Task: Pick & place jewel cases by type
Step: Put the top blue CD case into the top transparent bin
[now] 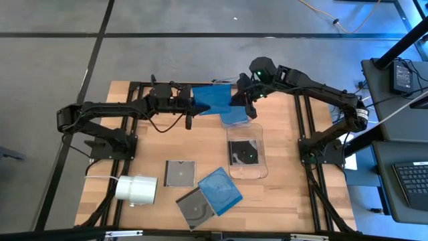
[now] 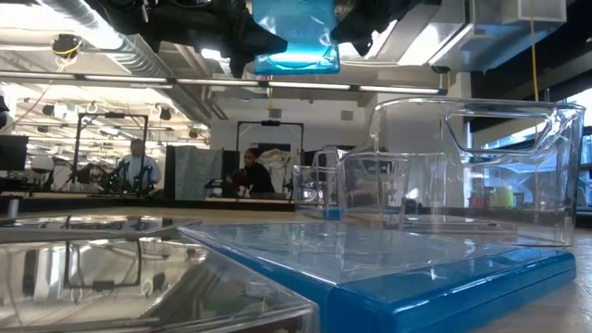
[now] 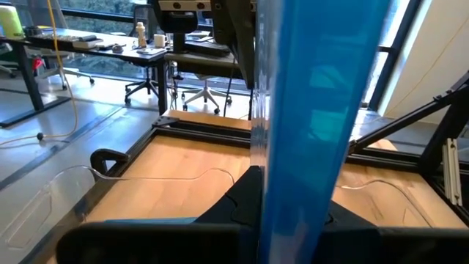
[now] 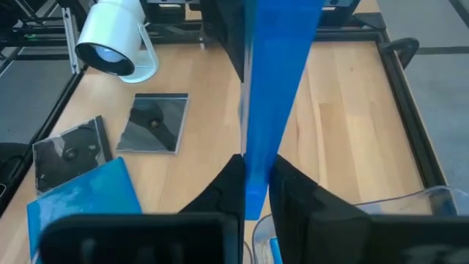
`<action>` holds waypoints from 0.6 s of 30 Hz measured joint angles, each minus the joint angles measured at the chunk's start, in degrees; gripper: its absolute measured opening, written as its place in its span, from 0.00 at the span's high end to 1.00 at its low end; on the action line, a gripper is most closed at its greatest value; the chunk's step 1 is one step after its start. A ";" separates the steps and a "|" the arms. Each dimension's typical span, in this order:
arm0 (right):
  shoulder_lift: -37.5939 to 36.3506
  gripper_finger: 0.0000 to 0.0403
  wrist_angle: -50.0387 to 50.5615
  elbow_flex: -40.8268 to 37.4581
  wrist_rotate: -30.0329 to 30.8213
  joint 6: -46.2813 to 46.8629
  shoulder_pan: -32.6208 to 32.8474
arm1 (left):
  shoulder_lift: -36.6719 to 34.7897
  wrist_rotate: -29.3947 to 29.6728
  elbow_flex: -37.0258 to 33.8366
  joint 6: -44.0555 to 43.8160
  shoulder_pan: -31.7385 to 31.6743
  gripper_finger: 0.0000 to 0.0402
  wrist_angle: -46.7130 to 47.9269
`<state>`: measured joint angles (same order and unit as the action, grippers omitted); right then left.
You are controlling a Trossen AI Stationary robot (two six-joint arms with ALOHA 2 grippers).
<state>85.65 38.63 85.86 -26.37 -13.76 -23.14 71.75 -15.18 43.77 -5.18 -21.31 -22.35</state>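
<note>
At the near edge of the table [image 1: 281, 207] two jewel cases are lying overlapped — a dark case [image 1: 195, 208] tucked partly under a blue case [image 1: 220, 190], with a second dark case [image 1: 180, 174] just beside them and a white lamp [image 1: 137, 189] off toward the left. Farther in, a clear bin [image 1: 247, 152] is sitting with a dark case [image 1: 244, 152] lying flat in it. Beyond the bin, both arms are meeting above the table's far part: the left gripper [image 1: 198, 104] and the right gripper [image 1: 239, 100] are each pinching one translucent blue case [image 1: 215, 98] from opposite edges, fingers closed tight on it — it is hanging clear of the wood. Another blue case [image 1: 234, 116] is lying just under it
</note>
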 joint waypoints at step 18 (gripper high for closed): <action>0.04 0.89 1.14 0.00 5.87 1.86 0.07 | 0.00 0.78 0.00 2.61 -0.06 0.68 3.02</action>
<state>85.69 39.77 85.86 -20.50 -11.90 -23.07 71.75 -14.40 43.77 -2.57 -21.37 -19.32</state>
